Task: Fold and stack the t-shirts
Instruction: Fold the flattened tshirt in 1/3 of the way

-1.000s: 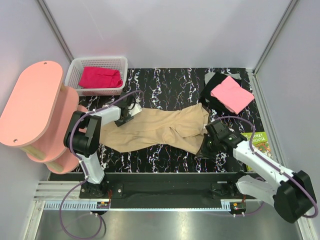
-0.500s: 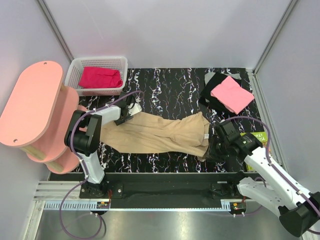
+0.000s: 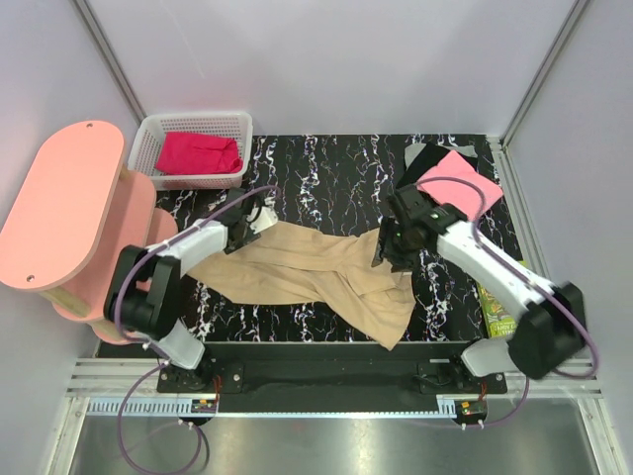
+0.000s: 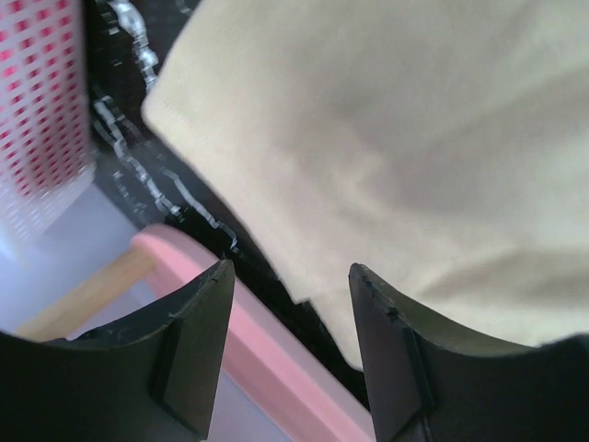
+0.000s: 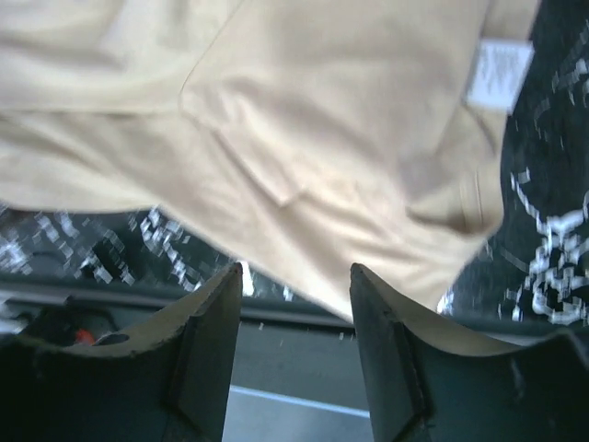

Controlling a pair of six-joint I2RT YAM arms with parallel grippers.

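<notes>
Tan shirt (image 3: 297, 265) lies rumpled across the mat (image 3: 336, 168), near-middle, one flap trailing twd the near edge. R gripper (image 3: 388, 249) hangs over its right part, fingers apart, nothing btwn them. L gripper (image 3: 261, 216) sits at the shirt's far-left corner, also apart & empty.

Step, I'd say: spreading the tan shirt before the 1st fold. Next move needs each gripper to pinch a hem/corner & pull it flat w/o bunching.

White tag (image 5: 498, 74) on the shirt: print too blurred to read. Book (image 3: 492, 302) at right: title unreadable.

Farther: pink shirt (image 3: 460, 186) folded on black shirt (image 3: 423, 163), far right. Red shirt (image 3: 198, 153) in basket (image 3: 193, 119), far left.
</notes>
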